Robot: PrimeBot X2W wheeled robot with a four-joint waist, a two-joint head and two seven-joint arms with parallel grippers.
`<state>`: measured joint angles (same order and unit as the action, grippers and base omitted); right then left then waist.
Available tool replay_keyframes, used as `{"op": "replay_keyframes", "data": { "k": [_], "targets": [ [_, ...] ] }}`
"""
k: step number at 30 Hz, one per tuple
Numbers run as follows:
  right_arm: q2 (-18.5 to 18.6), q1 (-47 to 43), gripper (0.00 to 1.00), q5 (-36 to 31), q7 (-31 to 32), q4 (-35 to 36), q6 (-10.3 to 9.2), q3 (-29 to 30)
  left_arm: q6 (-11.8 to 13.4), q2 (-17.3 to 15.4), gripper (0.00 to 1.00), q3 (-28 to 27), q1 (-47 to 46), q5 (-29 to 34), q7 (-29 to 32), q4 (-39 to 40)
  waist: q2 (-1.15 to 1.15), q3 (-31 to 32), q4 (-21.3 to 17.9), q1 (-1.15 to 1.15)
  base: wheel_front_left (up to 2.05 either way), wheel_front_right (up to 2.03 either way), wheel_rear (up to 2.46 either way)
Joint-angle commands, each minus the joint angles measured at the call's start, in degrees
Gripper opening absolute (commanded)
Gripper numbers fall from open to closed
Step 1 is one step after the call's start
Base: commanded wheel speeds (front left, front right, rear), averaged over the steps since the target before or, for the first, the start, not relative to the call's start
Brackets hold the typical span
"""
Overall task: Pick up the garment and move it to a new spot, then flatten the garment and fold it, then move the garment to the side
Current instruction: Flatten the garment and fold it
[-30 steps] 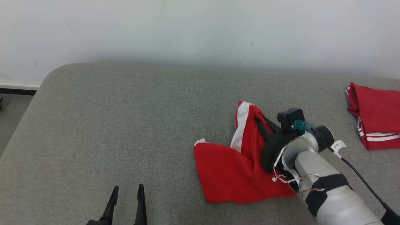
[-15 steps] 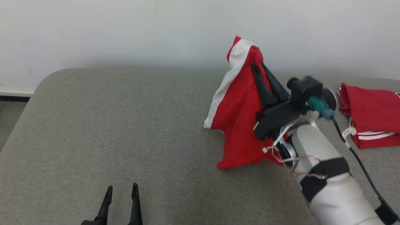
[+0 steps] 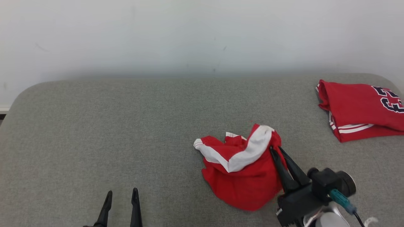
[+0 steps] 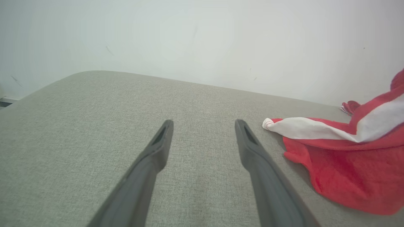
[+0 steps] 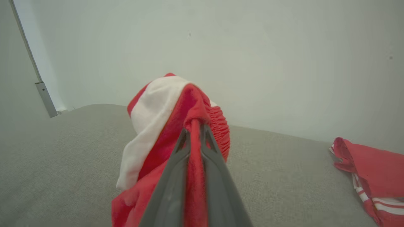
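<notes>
the right claw [image 3: 276,149] is pressed together on a bunched fold of the red garment [image 3: 243,179] near its gathered waistband. it holds that edge well above the grey surface [image 3: 126,126], while the rest of the cloth lies crumpled on the surface right of centre, white side stripe uppermost. the left claw [image 3: 122,191] is spread wide and holds nothing, high over the surface well to the left of the garment. a folded jersey [image 3: 356,107] lies near the far right corner, well apart.

by the look of it, the first step, setting the garment down at a new spot, is about finished, and flattening is not yet begun. the next move likely calls for the right claw to open and let the garment go, before the two can draw the cloth out flat. a one-sided tug would probably only drag the heap.
</notes>
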<state>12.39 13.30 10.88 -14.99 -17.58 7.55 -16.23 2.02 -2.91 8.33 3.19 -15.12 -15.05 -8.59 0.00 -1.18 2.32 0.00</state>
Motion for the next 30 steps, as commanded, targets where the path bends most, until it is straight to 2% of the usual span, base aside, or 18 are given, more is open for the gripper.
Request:
{"op": "replay_keyframes", "data": {
  "k": [1,5,9,10,11,12,23,30],
  "targets": [
    [0.14,-2.17,0.0,-0.25,-0.22,1.5,-0.16,0.73,-0.14,0.04,1.0,-0.19,0.01,0.51,-0.17,0.19,0.0,-0.3,-0.88,0.0,0.0,0.0,0.0],
    [-0.49,-8.79,0.0,-0.89,-0.22,5.46,-0.16,4.19,-0.41,0.04,1.0,-0.12,-0.15,0.53,-0.17,0.05,0.0,-0.67,-1.78,0.0,0.0,0.0,0.0],
    [-1.3,-13.6,0.0,-1.4,-0.23,5.59,-0.16,7.46,-0.32,0.04,1.0,-0.21,-0.14,0.23,-0.17,-0.14,0.0,-0.74,-2.71,0.0,0.0,0.0,0.0],
    [-1.51,-14.44,0.07,-1.13,-0.23,5.26,-0.16,8.08,-0.36,0.04,1.0,-0.14,-0.12,0.23,-0.17,-0.22,0.0,-0.69,-2.92,0.0,0.0,0.0,0.0],
    [-1.5,-15.29,0.44,-1.24,-0.23,4.77,-0.16,8.61,-0.32,0.04,1.0,-0.13,-0.06,0.2,-0.17,-0.29,0.0,-0.58,-3.1,0.0,0.0,0.0,0.0],
    [-1.59,-15.83,1.0,-1.27,-0.23,4.93,-0.16,9.28,-0.27,0.03,1.0,-0.1,0.05,0.16,-0.17,-0.34,0.0,-0.5,-3.25,0.0,0.0,0.0,0.0],
    [-2.41,-19.5,1.0,0.51,-0.21,18.19,-0.16,14.23,-0.44,0.03,1.0,-0.07,0.27,-0.07,-0.17,-0.58,0.0,-0.21,-4.78,0.0,0.0,0.0,0.0],
    [-0.11,-13.96,1.0,0.27,-0.14,16.22,-0.16,12.41,-0.8,0.03,1.0,0.58,-0.63,0.29,-0.17,-0.86,0.0,-0.15,-3.89,0.0,0.0,0.0,0.0]
  ]
}}
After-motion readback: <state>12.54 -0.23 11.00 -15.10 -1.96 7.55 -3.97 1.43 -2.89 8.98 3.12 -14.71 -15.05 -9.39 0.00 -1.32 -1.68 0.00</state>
